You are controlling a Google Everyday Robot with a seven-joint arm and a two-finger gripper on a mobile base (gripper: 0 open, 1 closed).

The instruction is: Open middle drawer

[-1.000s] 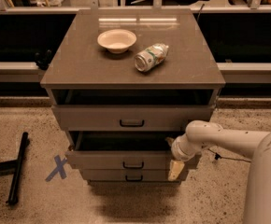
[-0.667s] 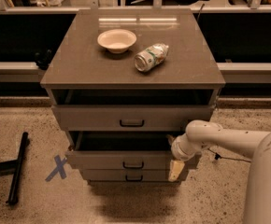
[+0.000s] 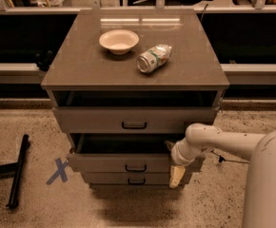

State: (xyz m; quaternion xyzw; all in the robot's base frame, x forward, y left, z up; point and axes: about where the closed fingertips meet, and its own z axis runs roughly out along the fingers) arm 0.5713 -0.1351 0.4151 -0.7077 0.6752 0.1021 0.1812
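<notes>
The cabinet has three grey-brown drawers. The middle drawer (image 3: 104, 163) is pulled out a little past the others, with a dark gap above its front and a small black bar handle (image 3: 135, 167) at its centre. My gripper (image 3: 176, 171) is at the right end of that drawer's front, at the end of my white arm (image 3: 219, 141), which reaches in from the right. One pale finger (image 3: 177, 176) hangs down in front of the drawer. The top drawer (image 3: 95, 120) is slightly out too. The bottom drawer (image 3: 104, 178) sits further in.
On the cabinet top (image 3: 81, 61) stand a cream bowl (image 3: 119, 41) and a lying can (image 3: 153, 58). A black stand leg (image 3: 17, 171) and a blue tape X (image 3: 58, 170) are on the floor at left. A shelf rail (image 3: 9, 72) runs behind the cabinet.
</notes>
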